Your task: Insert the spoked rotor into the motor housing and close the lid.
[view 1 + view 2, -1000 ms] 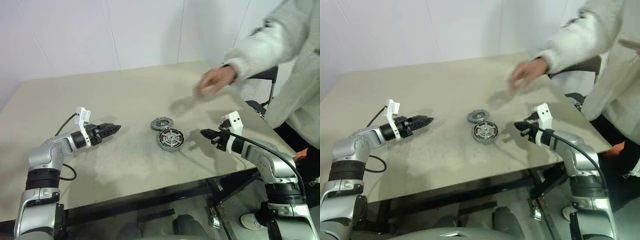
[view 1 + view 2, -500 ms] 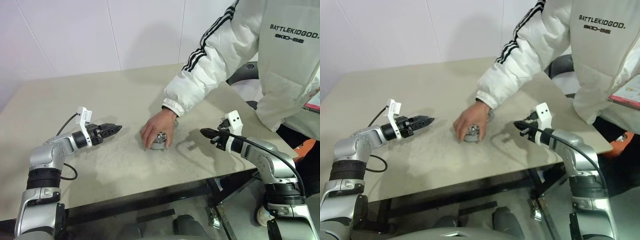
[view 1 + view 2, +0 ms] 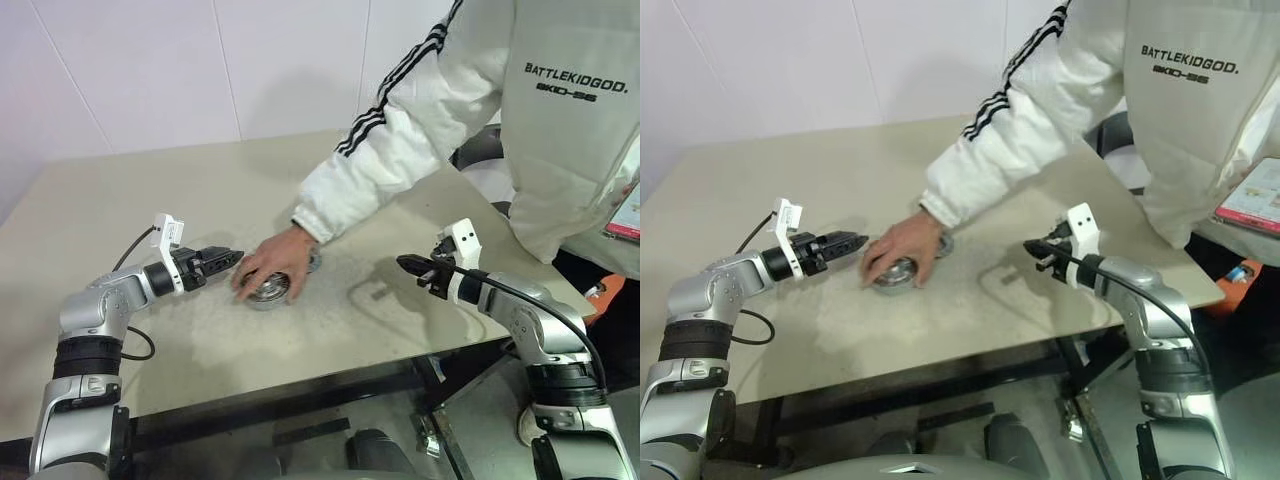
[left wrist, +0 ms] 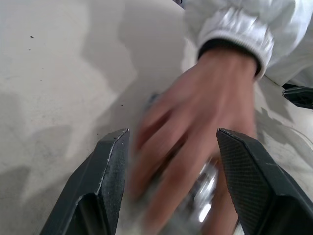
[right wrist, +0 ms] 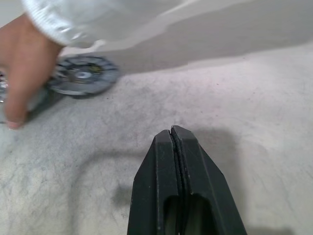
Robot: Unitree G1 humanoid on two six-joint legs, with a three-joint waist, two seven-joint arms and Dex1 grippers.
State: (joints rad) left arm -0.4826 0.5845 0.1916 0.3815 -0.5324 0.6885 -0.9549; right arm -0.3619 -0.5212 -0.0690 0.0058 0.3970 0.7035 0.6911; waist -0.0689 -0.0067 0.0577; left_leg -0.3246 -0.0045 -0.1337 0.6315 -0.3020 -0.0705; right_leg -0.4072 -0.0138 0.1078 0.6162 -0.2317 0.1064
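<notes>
Person's hand [image 3: 272, 270] spread over motor housing [image 3: 268, 291] on table [image 3: 120, 200], just beside left gripper [image 3: 232, 257]; lid [image 5: 83, 75] flat on table just behind hand, near sleeve [image 3: 400, 140]. Left gripper fingers apart, holding nothing. Right gripper [image 3: 404, 264] pressed shut, empty, well apart from parts.

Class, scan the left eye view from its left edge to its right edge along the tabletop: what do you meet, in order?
Left gripper → person's hand covering the motor housing → right gripper.
</notes>
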